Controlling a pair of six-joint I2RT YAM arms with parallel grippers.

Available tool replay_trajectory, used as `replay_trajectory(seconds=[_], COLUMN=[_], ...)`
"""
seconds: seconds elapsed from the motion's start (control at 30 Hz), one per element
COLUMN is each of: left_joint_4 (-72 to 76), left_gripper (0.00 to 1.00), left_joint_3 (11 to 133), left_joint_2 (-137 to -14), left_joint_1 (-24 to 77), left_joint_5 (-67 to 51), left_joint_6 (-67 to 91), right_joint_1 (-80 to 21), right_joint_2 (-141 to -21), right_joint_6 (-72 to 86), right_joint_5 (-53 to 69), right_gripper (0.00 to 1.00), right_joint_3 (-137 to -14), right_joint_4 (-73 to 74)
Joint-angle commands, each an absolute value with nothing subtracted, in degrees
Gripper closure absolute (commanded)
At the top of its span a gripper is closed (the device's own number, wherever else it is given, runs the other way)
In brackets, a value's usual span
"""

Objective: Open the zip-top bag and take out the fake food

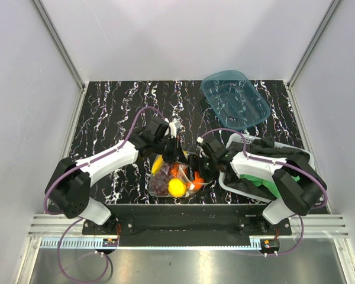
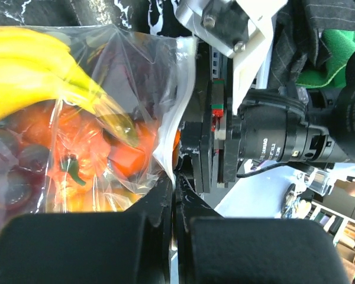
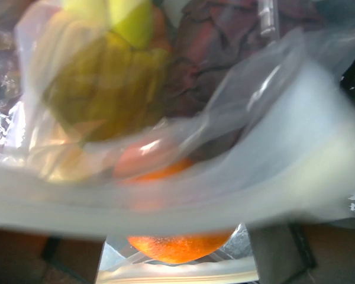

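The zip-top bag [image 1: 176,175] lies near the table's front edge and holds the fake food: a yellow banana bunch [image 2: 41,71], orange fruits [image 2: 77,160], a dark grape cluster [image 1: 160,185] and a yellow round fruit [image 1: 177,187]. My left gripper [image 1: 175,149] is at the bag's far edge, its jaws shut on a strip of the bag's film [image 2: 174,177]. My right gripper [image 1: 202,168] is at the bag's right edge. In the right wrist view the blurred bag plastic [image 3: 183,177] fills the frame, and an orange fruit [image 3: 177,245] sits between the spread fingers [image 3: 278,254].
A translucent blue tub [image 1: 234,98] stands at the back right. A green cloth [image 1: 266,182] lies in a white tray [image 1: 225,182] under my right arm, with a dark cloth [image 1: 284,152] over it. The table's front edge is just below the bag.
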State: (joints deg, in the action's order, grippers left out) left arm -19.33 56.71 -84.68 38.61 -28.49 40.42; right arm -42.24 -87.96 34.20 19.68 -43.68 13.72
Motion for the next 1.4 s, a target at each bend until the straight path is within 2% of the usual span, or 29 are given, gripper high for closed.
replay_trajectory(seconds=[0.0, 0.03, 0.13, 0.17, 0.27, 0.57, 0.87, 1.1, 1.27, 1.37], left_joint_4=[-11.8, -11.8, -13.1, -13.5, -17.7, -29.6, -30.4, -31.2, -29.6, -29.3], left_gripper=[1.0, 1.0, 1.0, 1.0, 1.0, 1.0, 1.0, 1.0, 1.0, 1.0], left_joint_3=[56.5, 56.3, 56.1, 56.2, 58.1, 64.7, 61.5, 59.6, 59.7, 60.2], left_joint_2=[-84.1, -83.9, -82.3, -81.7, -79.5, -76.2, -72.4, -68.5, -66.4, -66.4], left_joint_1=[37.5, 37.5, 37.5, 37.5, 37.5, 36.7, 34.4, 33.6, 33.5, 33.4], left_joint_5=[-24.1, -23.6, -22.9, -22.8, -21.4, -17.9, -19.7, -21.5, -22.9, -22.9], left_joint_6=[41.5, 41.2, 41.0, 40.7, 38.4, 29.6, 29.0, 26.2, 25.6, 25.1], right_joint_1=[-44.7, -44.8, -44.8, -44.8, -44.7, -44.8, -41.9, -30.0, -19.8, -15.6], right_joint_2=[-84.6, -84.4, -83.1, -82.5, -79.9, -74.9, -73.8, -82.9, -94.8, -102.8], right_joint_6=[29.2, 29.1, 29.9, 30.1, 30.6, 31.9, 29.9, 27.8, 28.7, 27.3], right_joint_5=[21.8, 21.8, 22.2, 22.1, 20.5, 19.3, 3.6, -9.6, -9.4, -9.3], right_gripper=[0.24, 0.33, 0.45, 0.52, 0.61, 0.68, 0.7, 0.72, 0.73, 0.67], right_joint_3=[-45.7, -47.7, -51.7, -52.7, -56.4, -64.9, -75.3, -82.0, -86.6, -91.6], right_joint_4=[16.9, 17.3, 19.8, 20.6, 24.8, 35.3, 41.1, 40.6, 36.4, 36.6])
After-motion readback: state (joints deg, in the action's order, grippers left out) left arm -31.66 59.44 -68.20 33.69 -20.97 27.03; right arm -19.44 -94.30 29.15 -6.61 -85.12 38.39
